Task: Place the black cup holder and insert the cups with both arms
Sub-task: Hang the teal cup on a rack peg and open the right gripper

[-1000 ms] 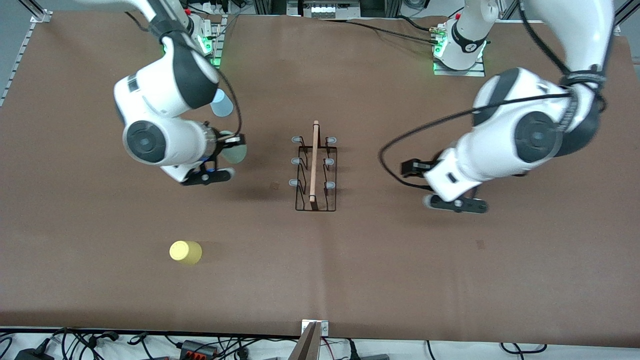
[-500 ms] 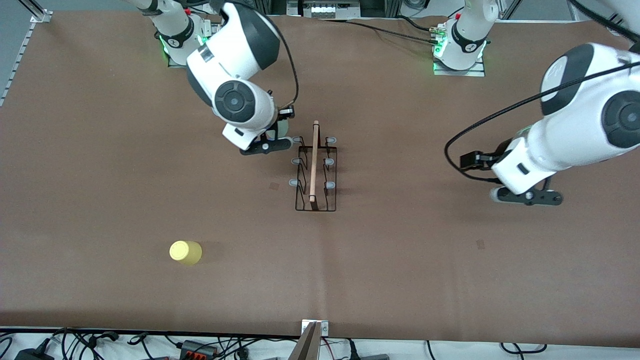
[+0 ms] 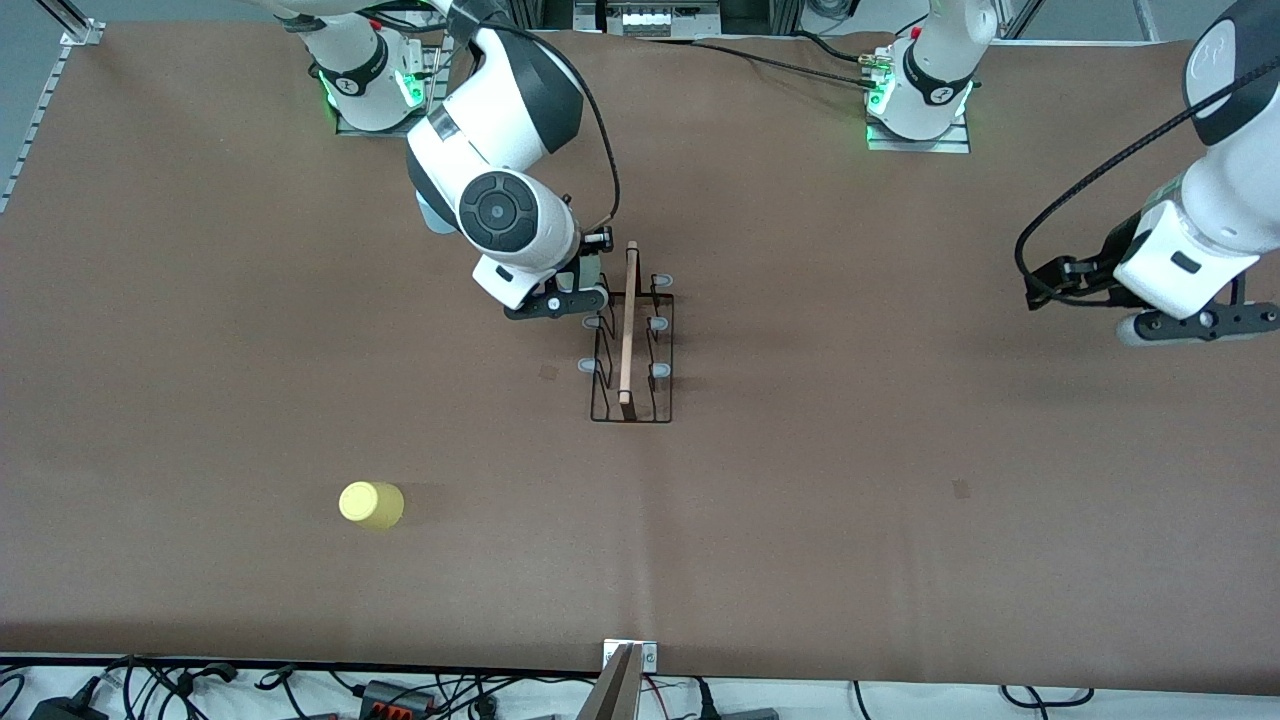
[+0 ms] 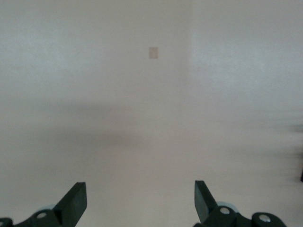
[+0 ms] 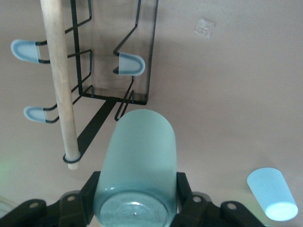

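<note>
The black cup holder (image 3: pixel 632 400) stands mid-table, its wooden rod (image 3: pixel 627 320) on top; it also shows in the right wrist view (image 5: pixel 94 127). My right gripper (image 3: pixel 585 285) is shut on the pale grey-green cup (image 5: pixel 142 156), over the holder's end farthest from the front camera, beside the rod (image 5: pixel 59 80). The light blue cup (image 5: pixel 272 194) stands upright on the table, mostly hidden by the right arm in the front view (image 3: pixel 430 215). The yellow cup (image 3: pixel 371 504) stands nearer the front camera, toward the right arm's end. My left gripper (image 3: pixel 1195 325) is open and empty (image 4: pixel 139 198) over bare table.
The brown mat (image 3: pixel 900 500) covers the table. The arm bases (image 3: pixel 915 100) stand along the edge farthest from the front camera. Cables and plugs (image 3: pixel 380 692) lie off the table's edge nearest the camera.
My right arm has carried the grey-green cup from the right arm's end to the holder. My left arm has swung away from the holder toward the left arm's end.
</note>
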